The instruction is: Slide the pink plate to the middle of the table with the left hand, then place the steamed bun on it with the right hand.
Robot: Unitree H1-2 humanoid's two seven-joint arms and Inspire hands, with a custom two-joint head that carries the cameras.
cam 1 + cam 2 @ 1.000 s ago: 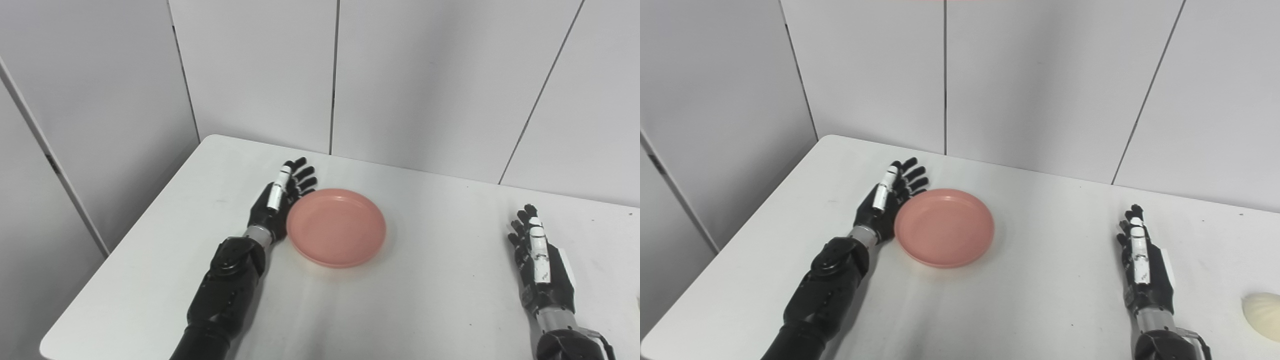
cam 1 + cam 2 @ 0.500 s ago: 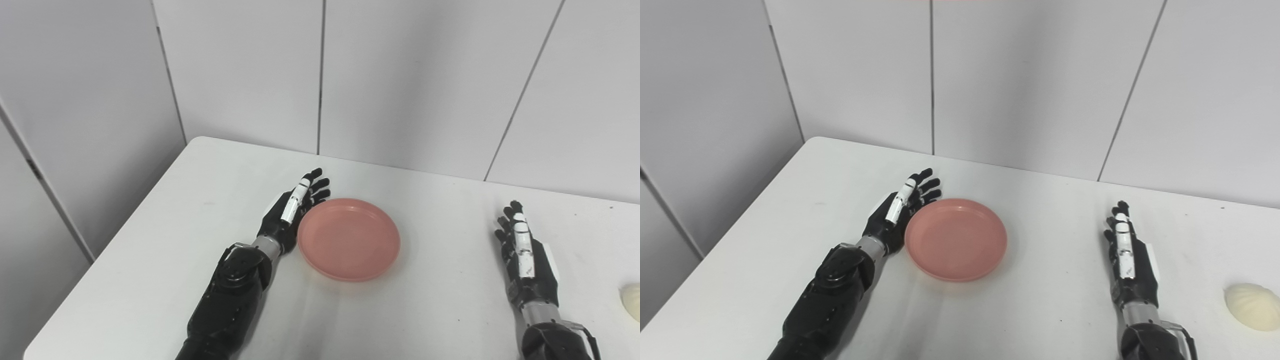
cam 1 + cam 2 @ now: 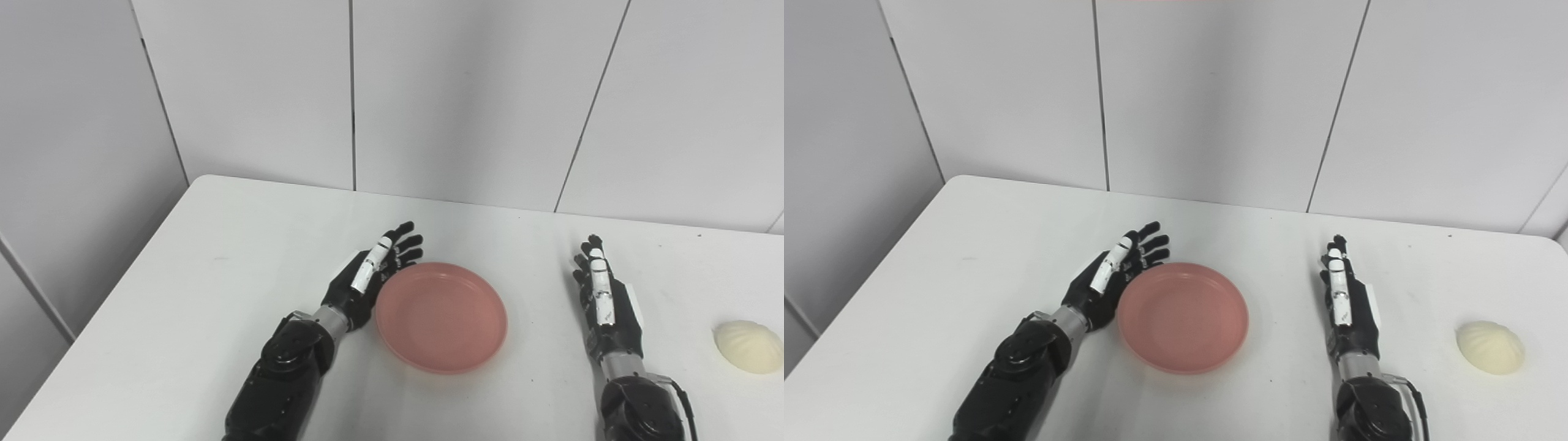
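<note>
A round pink plate [image 3: 441, 317] lies flat on the white table [image 3: 202, 288], a little left of the table's middle. My left hand [image 3: 373, 275] stands on edge with its fingers straight, pressed against the plate's left rim. It is open and holds nothing. A cream steamed bun [image 3: 748, 346] with a pleated top rests near the table's right edge. My right hand [image 3: 606, 300] stands open between the plate and the bun, touching neither, its fingers pointing away from me.
Grey wall panels [image 3: 465, 92] rise directly behind the table's far edge. The table's left edge [image 3: 104, 294] runs diagonally toward me. Bare tabletop lies between the plate and my right hand.
The camera has swung to the right, bringing the bun fully into view. My left hand has pushed the plate rightward across the table. The right hand has stayed open in place.
</note>
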